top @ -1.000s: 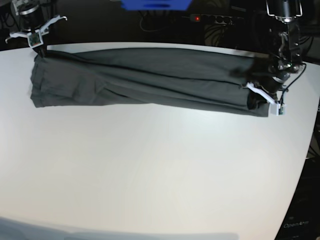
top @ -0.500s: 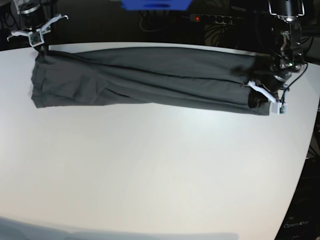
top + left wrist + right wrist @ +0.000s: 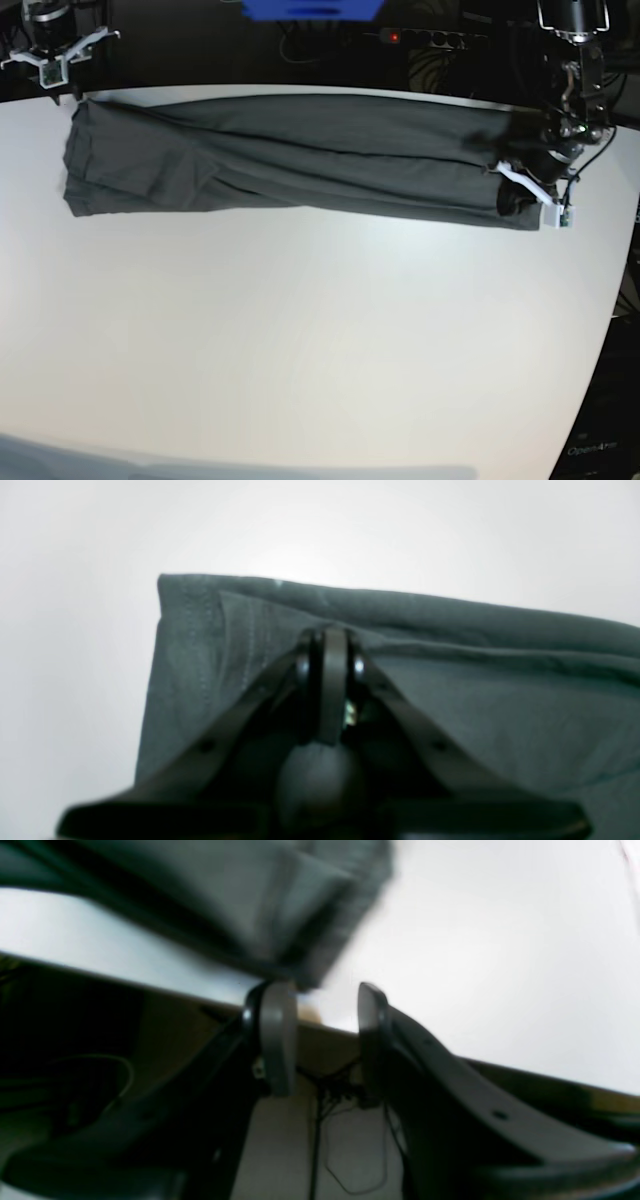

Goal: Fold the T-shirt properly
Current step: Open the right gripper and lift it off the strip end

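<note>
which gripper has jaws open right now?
The right gripper: jaws apart, clear of the T-shirt. The left gripper is shut on its other end.

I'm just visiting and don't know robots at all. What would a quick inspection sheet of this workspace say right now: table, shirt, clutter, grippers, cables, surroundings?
Surface: white table, bare in front of the cloth.
Job's things: dark grey T-shirt lying as a long, wrinkled band across the far side of the table.
Clutter: nothing seen on the table.
Grippers: left gripper shut, pinching one end of the T-shirt; right gripper open, holding nothing, just off the table's far edge near the shirt's other end.
Cables: loose wires on the floor below the table edge; a power strip with a red light behind the table.
Surroundings: dark background; a blue object at the top edge, unclear what.
</note>
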Controlling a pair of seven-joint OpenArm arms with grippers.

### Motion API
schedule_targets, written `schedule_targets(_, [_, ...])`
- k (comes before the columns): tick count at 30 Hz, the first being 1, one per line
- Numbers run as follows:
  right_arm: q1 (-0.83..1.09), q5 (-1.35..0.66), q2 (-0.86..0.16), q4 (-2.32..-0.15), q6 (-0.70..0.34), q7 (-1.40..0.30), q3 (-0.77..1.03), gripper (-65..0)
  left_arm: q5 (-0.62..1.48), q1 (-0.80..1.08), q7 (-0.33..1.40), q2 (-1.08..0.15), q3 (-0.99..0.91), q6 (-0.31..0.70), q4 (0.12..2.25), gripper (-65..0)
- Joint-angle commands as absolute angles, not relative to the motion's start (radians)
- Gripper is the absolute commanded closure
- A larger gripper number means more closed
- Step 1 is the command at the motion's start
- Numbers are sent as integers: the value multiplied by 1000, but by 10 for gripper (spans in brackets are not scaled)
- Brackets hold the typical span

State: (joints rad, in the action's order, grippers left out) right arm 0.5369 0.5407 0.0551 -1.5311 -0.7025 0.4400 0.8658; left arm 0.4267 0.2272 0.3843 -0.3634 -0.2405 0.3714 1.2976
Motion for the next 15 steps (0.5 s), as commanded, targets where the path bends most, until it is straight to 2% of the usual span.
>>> schedule_targets(1, [527,521,44,-1544,-698,466,903,-209,328,263,555,-372,-237,312,1276,-33])
schedule_targets(6, [495,522,41,-1554,-698,469,951,-197,328,263,555,-372,-237,312,1276,-33])
schedule_targets(8, [495,522,38,-1563,-698,475,951,-138,328,263,555,-372,-237,312,1276,-33])
schedule_targets(10, [495,522,33,-1592,-698,469,949,-29,328,263,555,-372,-237,312,1276,-33])
schedule_targets(11, [495,522,35,-1606,-698,469,946,0,328,263,555,-372,-237,312,1276,-33])
schedule_targets(15, [484,521,65,-1652,-698,475,921,-6,328,263,555,-372,-237,312,1276,-33])
